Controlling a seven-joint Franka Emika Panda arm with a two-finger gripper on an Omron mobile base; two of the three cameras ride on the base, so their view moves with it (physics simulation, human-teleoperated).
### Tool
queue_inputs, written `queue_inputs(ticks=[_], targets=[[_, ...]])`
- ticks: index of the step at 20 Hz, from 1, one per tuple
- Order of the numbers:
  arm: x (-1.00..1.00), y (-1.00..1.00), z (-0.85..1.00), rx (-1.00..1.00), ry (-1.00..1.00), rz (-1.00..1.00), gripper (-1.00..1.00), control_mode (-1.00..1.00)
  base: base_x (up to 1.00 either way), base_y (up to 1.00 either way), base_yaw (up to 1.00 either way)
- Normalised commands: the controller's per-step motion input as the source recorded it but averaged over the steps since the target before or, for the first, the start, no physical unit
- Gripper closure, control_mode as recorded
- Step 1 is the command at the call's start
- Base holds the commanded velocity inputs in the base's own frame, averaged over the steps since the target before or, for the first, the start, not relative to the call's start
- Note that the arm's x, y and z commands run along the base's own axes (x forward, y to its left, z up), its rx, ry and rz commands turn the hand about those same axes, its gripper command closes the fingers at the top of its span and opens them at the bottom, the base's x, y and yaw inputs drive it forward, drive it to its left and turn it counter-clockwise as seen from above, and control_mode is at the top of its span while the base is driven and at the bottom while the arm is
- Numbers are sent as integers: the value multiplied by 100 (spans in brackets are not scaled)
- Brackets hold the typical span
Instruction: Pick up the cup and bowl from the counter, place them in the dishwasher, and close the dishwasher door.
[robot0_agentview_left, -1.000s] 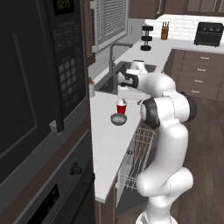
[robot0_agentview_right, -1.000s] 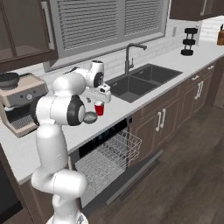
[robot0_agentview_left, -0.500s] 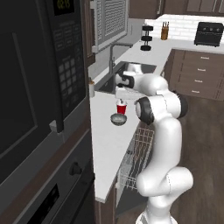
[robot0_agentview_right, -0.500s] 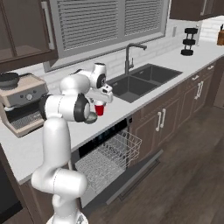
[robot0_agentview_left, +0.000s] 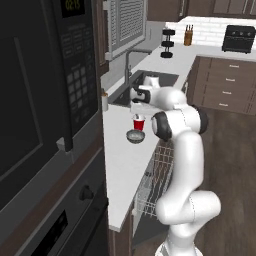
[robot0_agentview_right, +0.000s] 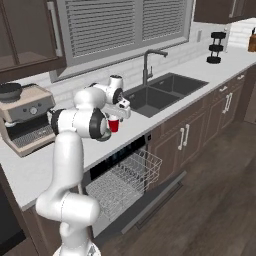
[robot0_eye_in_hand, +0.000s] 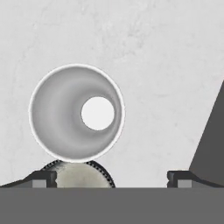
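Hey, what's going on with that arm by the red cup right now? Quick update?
Gripper open, above the cup, holding nothing. Cup upright on the counter, bowl right beside it. Dishwasher door down, rack out. Nothing in the way.

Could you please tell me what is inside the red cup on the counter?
Nothing: the hand view looks straight down into the cup, and its white inside is bare to the bottom. The cup's rim covers part of the bowl beside it, so that bowl's inside is mostly hidden.

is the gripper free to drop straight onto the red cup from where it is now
Probably yes. The gripper is open and looks down into the cup, which stands upright on the counter. Nothing lies between them, though the cup sits off-centre toward one finger, and the bowl touches its side.
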Motion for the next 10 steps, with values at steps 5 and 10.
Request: queue_inputs(ticks=[5, 10], targets=[[21, 0, -26, 0, -10, -1, -100, -100, 0, 0, 0], [14, 0, -24, 0, -14, -1, -100, -100, 0, 0, 0]])
